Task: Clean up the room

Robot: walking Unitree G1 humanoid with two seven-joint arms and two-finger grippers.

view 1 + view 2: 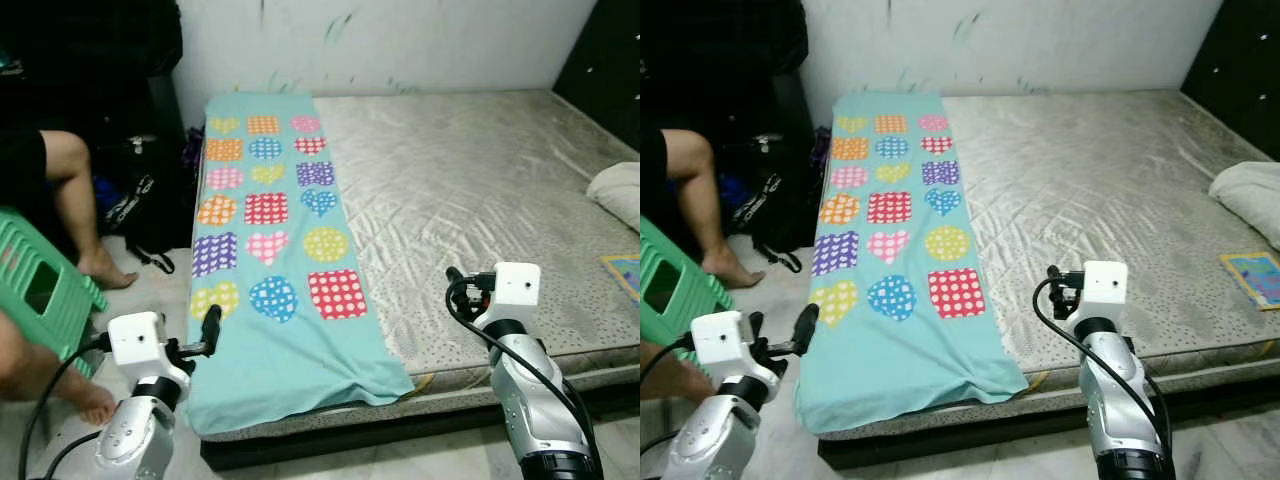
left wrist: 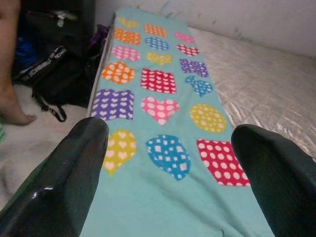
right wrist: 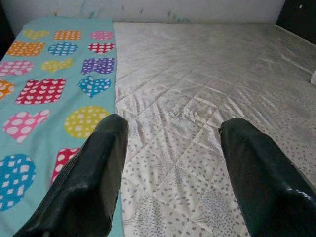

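Your blanket [image 1: 275, 255], a teal one printed with dotted hearts, squares and circles, lies spread flat along the left side of the mattress [image 1: 480, 200], its near end draped over the mattress's front edge with a small crumple at the near right corner. To its right the quilted mattress is bare as far as a white pillow [image 1: 620, 195] at the right edge and a small blue-and-yellow mat [image 1: 625, 272] just in front of it. Off the bed's left side you have a black bag [image 2: 52, 64] with white lettering too blurred to read, a person's bare legs [image 1: 80, 215] and a green stool [image 1: 40, 290]. Your left hand [image 2: 168, 173] hovers over the blanket's near end, fingers wide apart and holding nothing. Your right hand [image 3: 170, 173] hangs over the bare mattress just right of the blanket's edge, likewise spread and empty.
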